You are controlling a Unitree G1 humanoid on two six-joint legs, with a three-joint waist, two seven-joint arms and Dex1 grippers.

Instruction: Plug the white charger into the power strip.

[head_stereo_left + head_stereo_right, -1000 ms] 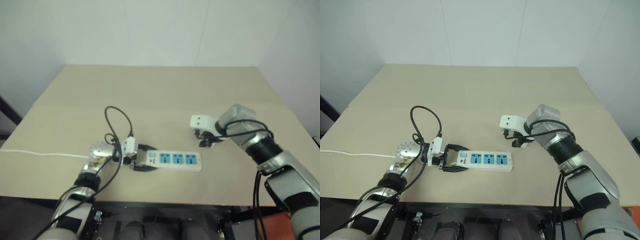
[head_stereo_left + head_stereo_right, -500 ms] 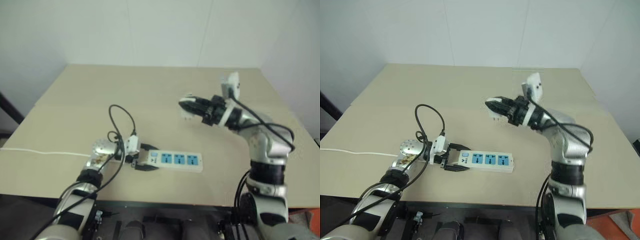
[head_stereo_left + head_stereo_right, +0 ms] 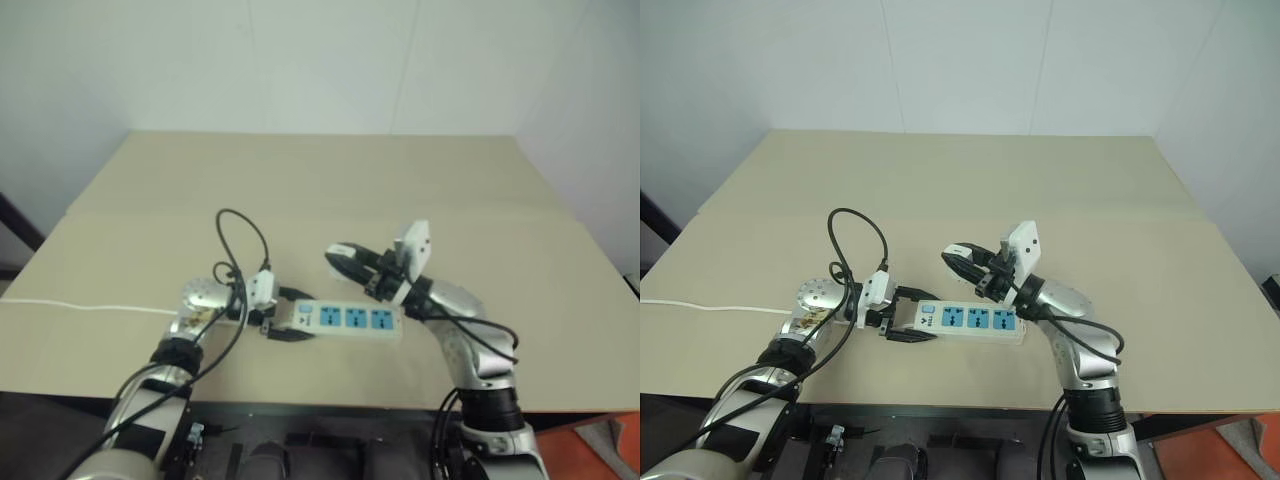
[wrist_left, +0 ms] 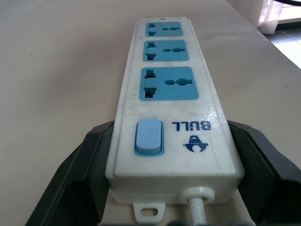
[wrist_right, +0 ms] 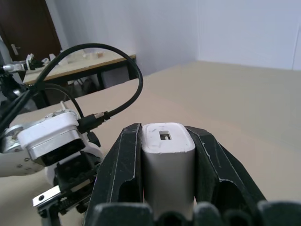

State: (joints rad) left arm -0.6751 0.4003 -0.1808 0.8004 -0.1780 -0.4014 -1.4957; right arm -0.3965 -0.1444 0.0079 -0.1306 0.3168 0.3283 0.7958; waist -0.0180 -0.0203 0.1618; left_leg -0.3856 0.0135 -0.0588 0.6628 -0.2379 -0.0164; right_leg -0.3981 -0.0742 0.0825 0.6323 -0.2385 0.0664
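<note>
charger in the air, strip braced: line it up before pushing

the right hand [image 5: 167,188] is clamped on the white charger [image 5: 168,155], one black finger pressed flat on each side of the block, which it carries above the worktop [image 3: 940,190] near the power strip [image 3: 971,321]. the end of the block with a small port faces away from the wrist; the prongs are not visible, so i cannot tell which way they point.

the left hand [image 4: 171,155] has its fingers spread wide around the switch end of the strip, one against each long side, bracing it flat on the worktop near the front edge. the three blue sockets run away to the right, all empty, and the thin white cord [image 3: 700,308] leaves to the left.

to do this step well, i would judge:
- turn the right wrist until the charger's prong face looks straight down at one socket.
- centre it over that socket, long sides square with the strip.
- lower straight, without tilt, and press only once the prongs find the holes.
- leave the left hand bracing so the strip cannot slide or tip.

the black cable [image 3: 855,240] looping off the left wrist sits close to the charger's path and could snag.
</note>
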